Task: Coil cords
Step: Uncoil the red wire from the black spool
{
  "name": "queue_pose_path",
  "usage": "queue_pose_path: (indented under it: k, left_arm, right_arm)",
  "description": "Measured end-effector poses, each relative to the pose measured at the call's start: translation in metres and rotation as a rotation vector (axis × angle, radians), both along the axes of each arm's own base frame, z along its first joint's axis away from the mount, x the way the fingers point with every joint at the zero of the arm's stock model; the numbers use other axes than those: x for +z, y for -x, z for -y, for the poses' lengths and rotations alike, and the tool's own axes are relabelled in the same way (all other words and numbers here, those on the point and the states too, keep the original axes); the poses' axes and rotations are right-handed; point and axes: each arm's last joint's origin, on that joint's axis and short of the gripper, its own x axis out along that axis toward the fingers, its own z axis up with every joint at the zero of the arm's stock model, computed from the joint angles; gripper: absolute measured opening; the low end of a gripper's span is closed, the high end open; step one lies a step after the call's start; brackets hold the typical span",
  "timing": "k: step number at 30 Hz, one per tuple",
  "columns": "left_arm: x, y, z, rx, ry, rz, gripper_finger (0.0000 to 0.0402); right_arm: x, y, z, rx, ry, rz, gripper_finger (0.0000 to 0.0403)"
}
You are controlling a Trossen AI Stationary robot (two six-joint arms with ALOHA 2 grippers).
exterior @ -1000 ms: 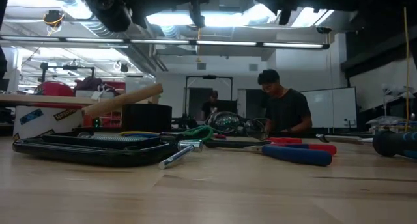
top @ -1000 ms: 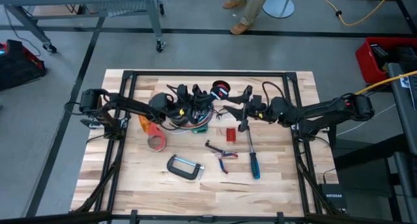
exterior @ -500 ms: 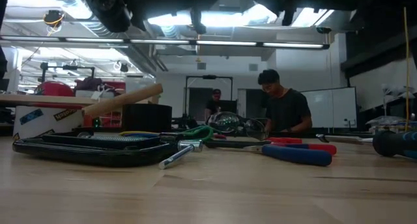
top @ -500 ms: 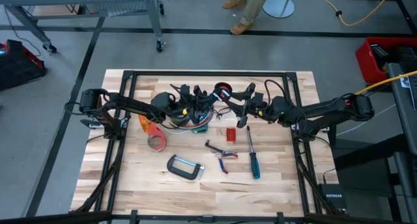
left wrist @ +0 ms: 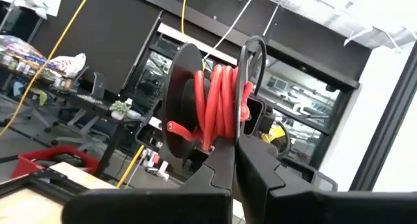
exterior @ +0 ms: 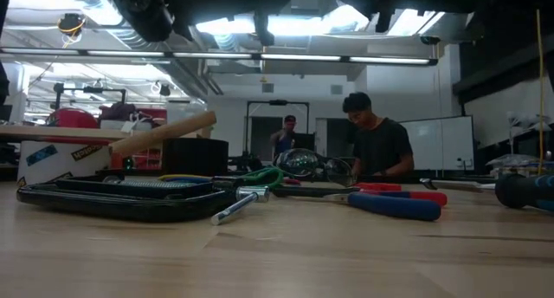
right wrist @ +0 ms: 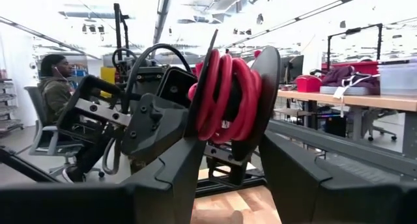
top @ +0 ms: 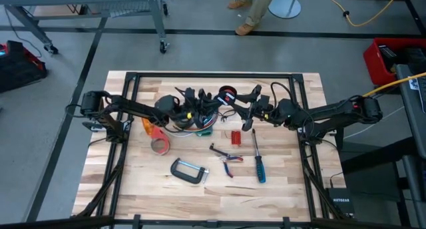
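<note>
1. Since a second ago we see the right gripper (top: 247, 110) shifted slightly toward the spool of red cord (top: 227, 94); the left gripper (top: 200, 100) has moved down a little.
2. We find the left jaws clenched (on the spool's black flange, by the left wrist view).
3. Right jaws stand part open, straddling the spool (right wrist: 228, 97).
4. More cords (top: 198, 126) lie bundled on the table (top: 279, 189) under the left arm.

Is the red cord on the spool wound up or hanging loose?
Wound up. The red cord sits in tight loops between the spool's dark discs; one short end sticks out.
</note>
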Motion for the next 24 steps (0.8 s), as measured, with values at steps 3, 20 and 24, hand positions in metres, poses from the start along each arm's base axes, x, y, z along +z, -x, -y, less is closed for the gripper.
queue_pose_path:
  k: [3, 20, 24]
  left_arm:
    - [-0.0037, -0.0016, 0.0028, -0.012, 0.004, -0.042, 0.0000]
    - [-0.0085, -0.0035, 0.0065, -0.021, -0.009, -0.090, 0.0000]
    - [-0.0086, -0.0036, 0.0068, -0.032, -0.024, -0.092, 0.0000]
  right_arm:
    - [0.0006, 0.0003, 0.0000, 0.000, 0.000, 0.005, 0.0165]
    - [-0.0006, -0.0005, -0.0013, 0.051, -0.002, -0.006, 0.0165]
    - [-0.0032, -0.0014, -0.0019, 0.086, -0.044, -0.026, 0.0165]
